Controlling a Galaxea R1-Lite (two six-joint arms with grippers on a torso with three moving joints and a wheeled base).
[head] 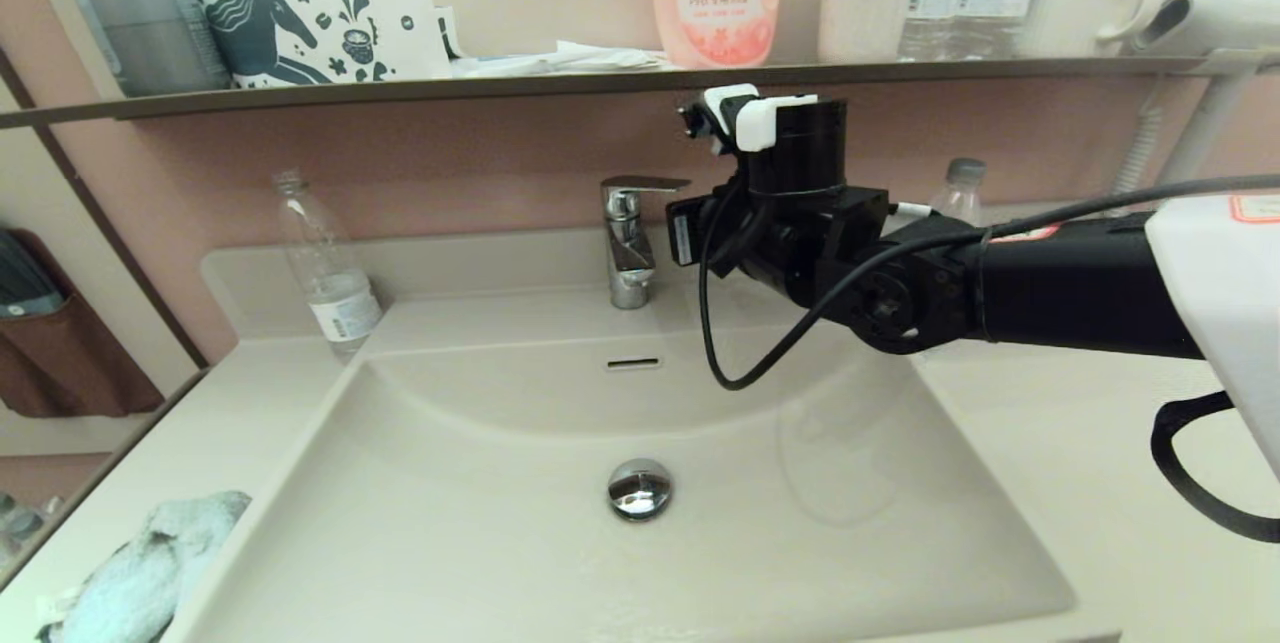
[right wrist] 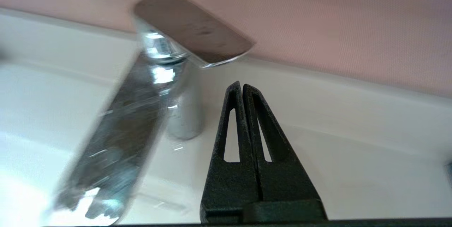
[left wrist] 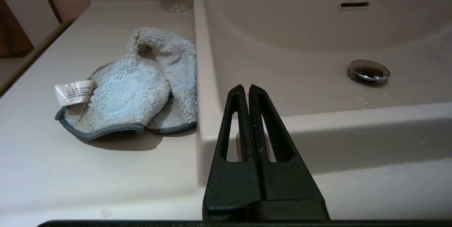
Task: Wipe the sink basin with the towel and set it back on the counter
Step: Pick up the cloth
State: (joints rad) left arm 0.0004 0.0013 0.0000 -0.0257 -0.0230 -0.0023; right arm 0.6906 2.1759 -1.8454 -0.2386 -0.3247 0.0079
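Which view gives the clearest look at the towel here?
The left wrist view: the whole towel lies crumpled on the counter beside the sink basin, white label and teal edge visible. The head view catches only part of it at the frame's corner. The right wrist view misses it.

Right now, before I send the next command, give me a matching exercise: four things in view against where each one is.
Things:
1. towel
2. right gripper
3. left gripper
4. drain plug

Places:
A. by the faucet
B. bottom of the sink basin
C. counter, left of the basin
D. over the basin's near rim

Pairs: 1-C, 2-A, 3-D, 4-B
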